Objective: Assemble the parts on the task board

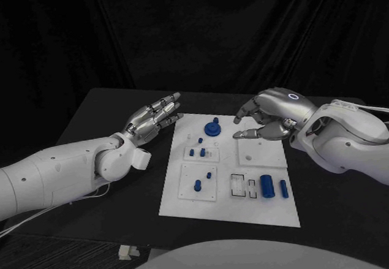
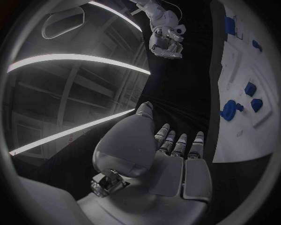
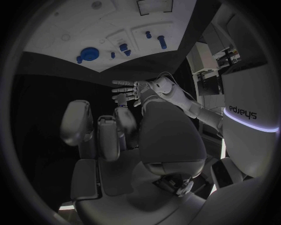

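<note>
My left hand (image 1: 153, 118) hovers spread beside the task board (image 1: 186, 202), my right hand (image 1: 269, 114) curled (holding nothing) above its far corner.

White task board (image 1: 270, 209) flat mid-table, small blue parts (image 1: 212, 130) scattered upright and lying across it.

Heavy black folded curtain (image 1: 242, 33) hanging as a backdrop behind the matte black rectangular table (image 1: 101, 195). Dark ribbed carpet floor (image 1: 43, 263) at the near left, with a small pale box-like object (image 1: 125, 251) lying on it. Overhead, long bright ceiling light strips (image 2: 76, 58).
</note>
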Controlling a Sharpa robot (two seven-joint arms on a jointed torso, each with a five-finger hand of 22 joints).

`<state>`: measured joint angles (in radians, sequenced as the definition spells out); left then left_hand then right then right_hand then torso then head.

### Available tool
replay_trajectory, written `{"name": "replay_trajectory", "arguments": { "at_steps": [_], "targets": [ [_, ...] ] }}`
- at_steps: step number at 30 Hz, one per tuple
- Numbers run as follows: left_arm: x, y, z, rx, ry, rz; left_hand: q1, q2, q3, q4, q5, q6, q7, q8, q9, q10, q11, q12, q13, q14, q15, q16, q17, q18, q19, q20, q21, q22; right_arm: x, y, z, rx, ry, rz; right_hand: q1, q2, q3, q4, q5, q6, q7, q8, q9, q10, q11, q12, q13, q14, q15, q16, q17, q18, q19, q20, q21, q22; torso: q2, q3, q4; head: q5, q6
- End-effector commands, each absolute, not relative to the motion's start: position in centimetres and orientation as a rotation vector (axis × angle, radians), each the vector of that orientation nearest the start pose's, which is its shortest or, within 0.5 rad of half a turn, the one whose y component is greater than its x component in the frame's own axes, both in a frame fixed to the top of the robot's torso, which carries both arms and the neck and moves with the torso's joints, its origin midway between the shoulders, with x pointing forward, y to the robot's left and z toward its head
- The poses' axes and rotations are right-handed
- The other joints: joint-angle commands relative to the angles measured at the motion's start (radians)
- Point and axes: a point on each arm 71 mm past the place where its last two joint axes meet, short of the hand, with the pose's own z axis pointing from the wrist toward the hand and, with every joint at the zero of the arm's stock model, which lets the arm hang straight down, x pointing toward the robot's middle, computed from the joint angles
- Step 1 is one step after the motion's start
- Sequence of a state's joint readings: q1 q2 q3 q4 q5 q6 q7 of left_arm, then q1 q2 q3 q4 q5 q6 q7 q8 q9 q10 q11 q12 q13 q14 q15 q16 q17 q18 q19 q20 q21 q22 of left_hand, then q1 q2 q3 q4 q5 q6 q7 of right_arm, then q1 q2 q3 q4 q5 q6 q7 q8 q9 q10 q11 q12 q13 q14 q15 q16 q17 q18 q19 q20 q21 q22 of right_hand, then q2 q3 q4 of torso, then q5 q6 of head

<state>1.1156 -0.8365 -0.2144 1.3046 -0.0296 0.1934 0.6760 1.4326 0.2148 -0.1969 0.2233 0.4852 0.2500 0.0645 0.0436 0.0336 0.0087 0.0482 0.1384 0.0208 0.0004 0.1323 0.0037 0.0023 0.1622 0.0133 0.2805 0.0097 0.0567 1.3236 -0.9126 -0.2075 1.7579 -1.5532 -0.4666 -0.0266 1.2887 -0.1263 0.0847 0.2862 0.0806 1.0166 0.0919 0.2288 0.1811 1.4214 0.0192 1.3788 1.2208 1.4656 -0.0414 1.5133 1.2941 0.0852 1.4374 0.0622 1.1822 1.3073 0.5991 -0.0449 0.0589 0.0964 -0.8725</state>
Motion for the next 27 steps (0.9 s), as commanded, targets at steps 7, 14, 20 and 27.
{"name": "replay_trajectory", "arguments": {
  "at_steps": [7,14,20,27],
  "targets": [
    [46.7,25.3,-26.8,-1.023,1.499,-1.891,0.002,0.011,0.005,-0.002,0.005,0.004,0.006,0.006,0.001,-0.003,0.006,0.000,0.000,0.000,0.008,0.001,-0.001,0.016,0.000,0.004,0.002,0.001,43.6,-20.6,-19.6,-0.148,1.893,0.540,-0.336,0.017,0.023,0.009,0.066,0.168,-0.058,0.075,0.096,0.149,-0.046,0.192,0.350,0.105,-0.039,0.057,0.277,-0.055,0.082,-0.031,0.256,0.225,0.002,0.0001,-0.0005,-0.003,0.000],
    [46.7,25.2,-26.8,-1.023,1.501,-1.894,0.002,0.011,0.005,-0.002,0.005,0.005,0.006,0.006,0.001,-0.003,0.006,0.001,0.001,0.001,0.008,0.002,0.000,0.016,0.000,0.004,0.002,0.001,42.9,-22.5,-22.6,-0.151,2.136,0.299,-0.408,0.042,0.045,0.008,0.077,0.185,-0.059,0.051,0.105,0.149,-0.049,0.192,0.350,0.105,-0.043,0.057,0.277,-0.066,0.101,-0.036,0.310,0.239,0.001,-0.0001,0.0000,-0.007,0.000],
    [46.7,25.0,-26.9,-1.022,1.504,-1.898,0.002,0.011,0.005,-0.002,0.005,0.005,0.006,0.006,0.001,-0.003,0.006,0.001,0.001,0.001,0.008,0.002,0.000,0.016,0.000,0.004,0.002,0.001,42.3,-22.9,-24.1,-0.154,2.216,0.218,-0.420,0.035,0.055,0.007,0.051,0.268,-0.092,0.097,0.179,0.149,-0.077,0.192,0.350,0.105,-0.065,0.057,0.277,-0.070,0.107,-0.054,0.331,0.244,0.001,-0.0001,0.0000,-0.010,0.000],
    [46.7,25.0,-26.9,-1.023,1.507,-1.898,0.002,0.011,0.005,-0.002,0.005,0.006,0.006,0.007,0.001,-0.003,0.006,0.001,0.001,0.001,0.009,0.002,0.000,0.016,0.000,0.004,0.002,0.001,41.7,-22.7,-25.3,-0.159,2.261,0.184,-0.448,0.025,0.055,0.013,0.012,0.250,-0.123,0.215,0.400,0.149,-0.105,0.192,0.350,0.105,-0.094,0.057,0.277,-0.072,0.108,-0.079,0.342,0.246,0.001,-0.0001,0.0001,-0.010,0.000]
  ]
}}
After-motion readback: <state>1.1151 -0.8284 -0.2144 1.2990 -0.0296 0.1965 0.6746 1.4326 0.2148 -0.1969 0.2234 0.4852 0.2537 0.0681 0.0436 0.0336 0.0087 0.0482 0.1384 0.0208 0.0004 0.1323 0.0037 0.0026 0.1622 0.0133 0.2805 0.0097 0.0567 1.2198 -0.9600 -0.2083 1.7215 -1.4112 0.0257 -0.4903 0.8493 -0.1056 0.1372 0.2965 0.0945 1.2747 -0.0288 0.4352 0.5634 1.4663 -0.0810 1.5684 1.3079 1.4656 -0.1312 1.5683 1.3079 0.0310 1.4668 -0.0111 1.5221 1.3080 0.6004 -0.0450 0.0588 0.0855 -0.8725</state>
